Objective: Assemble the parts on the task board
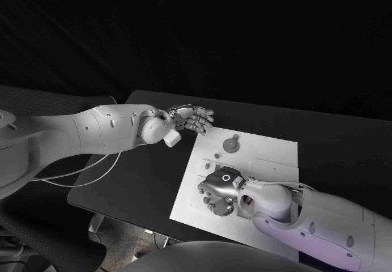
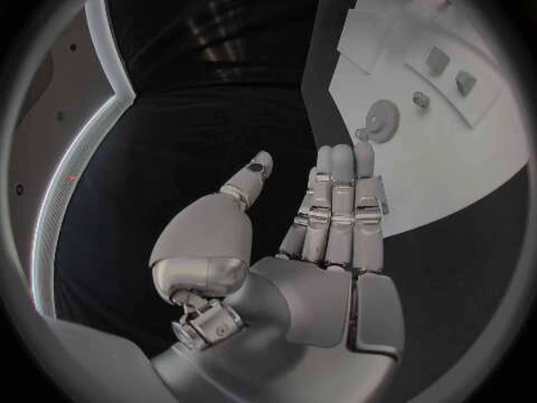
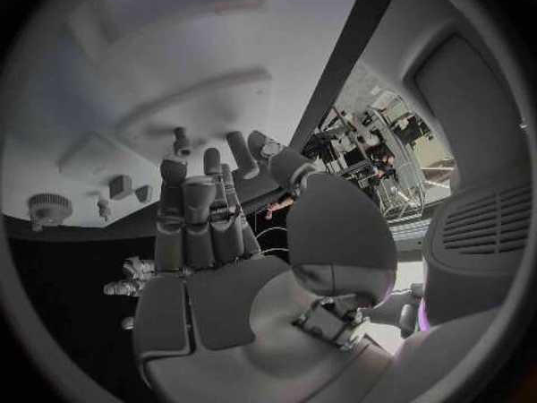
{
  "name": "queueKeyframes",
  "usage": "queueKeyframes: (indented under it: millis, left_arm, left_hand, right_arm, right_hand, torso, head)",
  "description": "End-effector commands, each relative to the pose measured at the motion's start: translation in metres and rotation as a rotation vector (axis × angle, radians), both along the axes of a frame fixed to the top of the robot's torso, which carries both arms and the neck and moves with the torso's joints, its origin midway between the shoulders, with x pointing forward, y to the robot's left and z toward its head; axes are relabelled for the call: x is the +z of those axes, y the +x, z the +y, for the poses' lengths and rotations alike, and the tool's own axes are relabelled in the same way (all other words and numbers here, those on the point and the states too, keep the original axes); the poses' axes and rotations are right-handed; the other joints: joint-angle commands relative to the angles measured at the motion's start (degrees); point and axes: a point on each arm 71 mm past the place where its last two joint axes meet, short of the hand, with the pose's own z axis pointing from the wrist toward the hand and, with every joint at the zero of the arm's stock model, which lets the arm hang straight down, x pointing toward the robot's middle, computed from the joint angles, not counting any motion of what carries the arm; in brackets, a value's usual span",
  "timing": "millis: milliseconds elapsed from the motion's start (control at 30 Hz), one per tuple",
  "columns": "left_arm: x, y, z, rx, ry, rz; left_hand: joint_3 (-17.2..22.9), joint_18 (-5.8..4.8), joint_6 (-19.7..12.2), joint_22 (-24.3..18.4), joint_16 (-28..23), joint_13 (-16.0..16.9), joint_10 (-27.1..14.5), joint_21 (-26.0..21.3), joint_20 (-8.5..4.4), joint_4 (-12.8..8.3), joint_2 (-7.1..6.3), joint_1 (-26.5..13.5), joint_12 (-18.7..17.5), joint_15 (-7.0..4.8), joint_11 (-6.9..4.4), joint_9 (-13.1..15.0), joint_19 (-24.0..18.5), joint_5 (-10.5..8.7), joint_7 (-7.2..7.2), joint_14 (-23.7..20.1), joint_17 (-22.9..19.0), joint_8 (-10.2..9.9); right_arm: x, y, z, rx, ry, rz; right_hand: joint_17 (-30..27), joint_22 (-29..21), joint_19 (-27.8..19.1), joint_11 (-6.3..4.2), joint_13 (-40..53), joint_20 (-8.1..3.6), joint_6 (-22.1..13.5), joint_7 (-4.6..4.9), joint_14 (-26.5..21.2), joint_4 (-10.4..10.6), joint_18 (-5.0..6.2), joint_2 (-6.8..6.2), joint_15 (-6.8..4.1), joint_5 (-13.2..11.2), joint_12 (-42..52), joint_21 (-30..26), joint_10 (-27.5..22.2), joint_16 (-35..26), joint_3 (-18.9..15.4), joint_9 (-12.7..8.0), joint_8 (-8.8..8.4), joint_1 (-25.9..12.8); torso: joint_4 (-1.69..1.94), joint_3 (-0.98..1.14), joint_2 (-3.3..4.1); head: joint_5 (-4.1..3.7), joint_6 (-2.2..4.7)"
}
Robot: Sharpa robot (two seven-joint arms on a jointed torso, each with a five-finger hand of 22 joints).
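the right hand [image 1: 220, 190] hovers over the white board [image 1: 273, 148]; its hold cannot be told. the left hand [image 1: 190, 119] hangs empty, fingers loosely curled, beside the board's far corner. risk: the right hand nudging the round part [image 1: 232, 144] nearby.

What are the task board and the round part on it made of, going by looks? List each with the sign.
Task board: looks like matte white plastic or painted sheet; flat, even, no glare. Cannot tell which.
Round part: grey, dull, probably moulded or printed plastic; toothed rim in the right wrist view.
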Motion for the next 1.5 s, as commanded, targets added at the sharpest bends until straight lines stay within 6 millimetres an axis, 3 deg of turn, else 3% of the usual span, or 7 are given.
queueKeyframes:
  millis: [33, 700, 1100, 1167, 1333, 1400, 1500]
  left_arm:
    - [0.002, 0.0, -0.002, -0.014, -0.009, -0.003]
    - [0.002, -0.001, 0.001, -0.01, -0.008, -0.002]
    - [0.003, -0.001, 0.014, 0.016, -0.009, -0.021]
    - [0.003, -0.001, 0.016, 0.022, -0.008, -0.024]
    - [0.004, -0.003, 0.019, 0.036, -0.001, -0.024]
    - [0.004, -0.003, 0.019, 0.039, 0.0, -0.023]
    - [0.004, -0.004, 0.017, 0.035, 0.0, -0.024]
  left_hand:
    - [-0.4, 0.53, -0.4, 0.0, -0.1, -0.1, 0.1, -0.3, 0.03, 0.1, 0.29, -0.2, 0.1, 0.23, -0.16, -0.1, 0.3, 0.11, 0.72, 0.2, -0.1, -0.2]
    - [-0.3, 0.57, -0.4, 0.0, -0.1, -0.1, 0.1, -0.3, 0.0, 0.0, 0.3, -0.1, 0.1, 0.21, -0.18, -0.1, 0.4, 0.11, 0.72, 0.2, -0.1, -0.2]
    - [0.1, 0.55, 2.1, 0.2, -0.1, -0.3, 0.7, -0.5, 0.02, -0.1, 1.06, 0.5, 0.2, 0.21, -0.5, 0.3, 0.4, 0.11, -0.92, 0.3, -0.1, 1.1]
    - [0.0, 0.55, 2.3, 0.2, -0.1, -0.4, 0.6, -0.5, 0.02, -0.1, 1.02, 0.5, 0.1, 0.21, -0.46, 0.3, 0.4, 0.11, -0.94, 0.2, -0.1, 1.2]
    - [0.0, 0.55, 2.5, 0.2, -0.1, -0.5, 0.6, -0.5, 0.01, -0.1, 0.86, 0.4, 0.1, 0.2, -0.44, 0.3, 0.5, 0.1, -0.94, 0.3, -0.1, 1.2]
    - [-0.1, 0.55, 2.5, 0.2, -0.1, -0.5, 0.7, -0.5, 0.0, -0.1, 0.77, 0.4, 0.1, 0.19, -0.43, 0.2, 0.5, 0.1, -0.86, 0.3, -0.1, 1.2]
    - [-0.1, 0.56, 2.5, 0.2, -0.1, -0.6, 0.7, -0.5, -0.01, -0.1, 0.68, 0.4, 0.1, 0.18, -0.43, 0.2, 0.5, 0.11, -0.72, 0.3, -0.1, 1.2]
  right_arm:
    - [0.002, 0.0, 0.0, -0.011, 0.032, 0.007]
    - [0.033, 0.013, -0.019, -0.068, 0.21, 0.041]
    - [0.093, 0.069, -0.094, -0.344, 0.444, 0.26]
    - [0.099, 0.076, -0.113, -0.388, 0.418, 0.247]
    - [0.095, 0.081, -0.153, -0.486, 0.284, 0.291]
    - [0.09, 0.08, -0.16, -0.511, 0.249, 0.308]
    - [0.081, 0.076, -0.171, -0.565, 0.155, 0.353]
  right_hand:
    - [0.1, 0.9, -0.3, 1.15, -0.6, 0.04, -0.7, -0.09, -0.1, 0.4, 0.79, -0.57, 0.73, -0.1, -0.3, -0.3, -2.0, 0.1, -0.9, -0.1, -0.24, -0.3]
    - [0.2, 0.9, 0.4, 0.98, -1.3, -0.29, -0.2, 0.88, 0.5, 1.6, 0.79, -0.32, 0.59, 0.0, 0.5, -0.1, -1.6, 0.7, -1.7, -0.1, 0.79, 1.2]
    - [0.0, 0.9, 0.1, 0.68, -1.4, -0.22, -0.3, 1.68, 0.2, 1.6, 0.79, 0.86, 0.3, -0.1, 0.8, -0.3, -0.7, 0.6, -2.4, -0.3, 1.03, 1.2]
    - [0.0, 0.9, 0.0, -0.3, -0.6, -0.18, 0.8, 2.16, 0.1, 1.5, 0.79, 2.2, -0.59, -0.1, 2.4, -0.4, 2.1, 0.4, -2.6, -0.1, 1.73, 1.3]
    - [-0.4, 0.6, 1.1, -4.12, 5.2, -0.52, 4.1, -0.41, 1.6, 0.4, 0.79, 4.68, -4.14, -0.1, 10.1, -0.4, 13.4, 0.1, -3.7, 0.8, 3.77, 1.9]
    - [-1.0, -0.2, 2.4, -5.72, 14.6, -1.04, 5.0, -1.71, 2.9, -0.1, 0.79, 4.86, -5.94, 0.0, 16.8, -1.2, 13.6, -0.9, -4.9, 1.2, 4.1, 1.1]
    - [-0.7, -0.4, 3.7, -6.26, 28.2, -1.42, 5.2, -2.15, 4.3, 1.1, 0.74, 4.98, -6.21, 0.1, 27.8, -1.6, 10.8, -0.7, -4.8, 1.2, 3.74, 0.2]
  torso:
    - [0.0, 0.05, 0.03]
    - [-0.04, 0.06, 0.01]
    - [-0.32, 0.17, -0.09]
    - [-0.5, 0.18, -0.13]
    - [-0.81, 0.29, -0.37]
    - [-0.98, 0.36, -0.47]
    - [-1.22, 0.64, -0.64]
  head:
    - [-0.23, 0.05]
    - [-1.4, 0.98]
    - [-5.89, 4.94]
    - [-6.41, 5.46]
    - [-8.0, 6.37]
    - [-8.56, 6.56]
    - [-9.44, 6.47]
